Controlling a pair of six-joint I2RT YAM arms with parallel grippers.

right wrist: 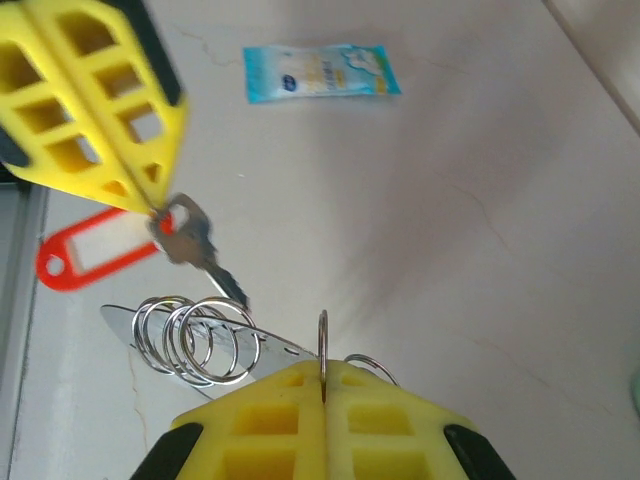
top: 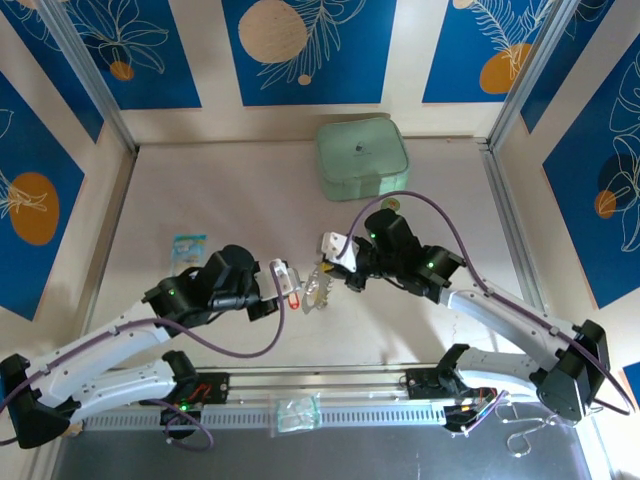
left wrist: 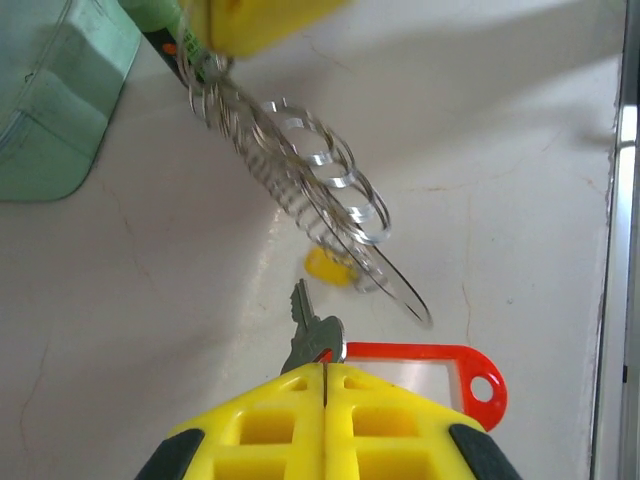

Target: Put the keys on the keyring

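Observation:
My left gripper [left wrist: 325, 368] is shut on a small metal key [left wrist: 316, 338] whose red plastic tag [left wrist: 430, 372] sticks out to the right. The key's tip points at the keyring [left wrist: 318, 188], a bunch of silvery wire loops on a thin metal strip, a little way beyond it. My right gripper [right wrist: 322, 372] is shut on one loop of the keyring [right wrist: 195, 340] and holds it above the table. A yellow key head [left wrist: 328, 265] shows behind the loops. From above, the left gripper [top: 288, 282] and the right gripper [top: 330, 266] meet at mid-table with the keyring [top: 315, 291] between them.
A pale green square case [top: 362, 157] lies at the back of the table. A blue packet [top: 188, 246] lies behind the left arm. A clear bag [top: 297, 412] sits on the front rail. Walls close in the table on three sides.

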